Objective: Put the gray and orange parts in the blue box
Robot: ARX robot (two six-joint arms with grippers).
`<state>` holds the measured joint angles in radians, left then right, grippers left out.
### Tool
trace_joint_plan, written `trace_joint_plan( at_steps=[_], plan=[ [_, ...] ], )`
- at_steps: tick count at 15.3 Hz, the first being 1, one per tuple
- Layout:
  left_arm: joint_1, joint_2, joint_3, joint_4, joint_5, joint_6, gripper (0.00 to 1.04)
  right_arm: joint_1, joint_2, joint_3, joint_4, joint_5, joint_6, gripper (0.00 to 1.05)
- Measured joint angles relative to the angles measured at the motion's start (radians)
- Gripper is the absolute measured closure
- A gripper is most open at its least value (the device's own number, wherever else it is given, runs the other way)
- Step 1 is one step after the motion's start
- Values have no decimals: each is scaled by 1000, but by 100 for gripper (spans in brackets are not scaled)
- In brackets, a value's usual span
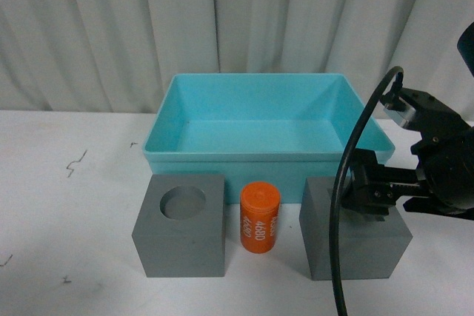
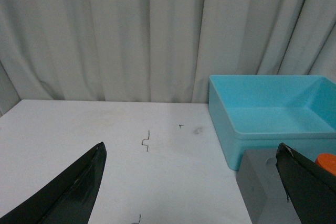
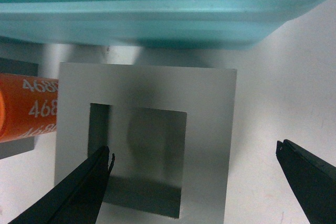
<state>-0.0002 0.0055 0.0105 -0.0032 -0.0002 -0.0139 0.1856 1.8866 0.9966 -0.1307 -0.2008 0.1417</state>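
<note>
the right tool is spread wide and grips nothing. it hangs low over the gray cube with the square recess. in the right wrist view the right tool has one fingertip at the edge of the recess and the other out past the cube's outer side, over bare tabletop. whether either finger touches the cube cannot be told.

the left tool is also wide open and empty, above the tabletop, apart from the parts.

all three parts stand on the tabletop in a row just in front of the blue box. the gray cube with the round recess is on the left. the orange cylinder stands upright in the middle, with gaps on both sides. the cube with the square recess is on the right. the box holds none of them.
</note>
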Motion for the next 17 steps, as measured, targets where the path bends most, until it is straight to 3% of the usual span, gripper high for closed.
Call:
trace_joint_plan(
  at_steps=[7,11,14,17],
  plan=[
    [0,0,0,0,0,0,7,-17,55,-8,63,-11,38,7],
    [0,0,0,0,0,0,7,-16,55,-7,76,-24,50,54],
    [0,0,0,0,0,0,7,-23,32,-10,67,11,48,83],
    [0,0,0,0,0,0,7,-30,-30,-63,44,19,32,86]
  ],
)
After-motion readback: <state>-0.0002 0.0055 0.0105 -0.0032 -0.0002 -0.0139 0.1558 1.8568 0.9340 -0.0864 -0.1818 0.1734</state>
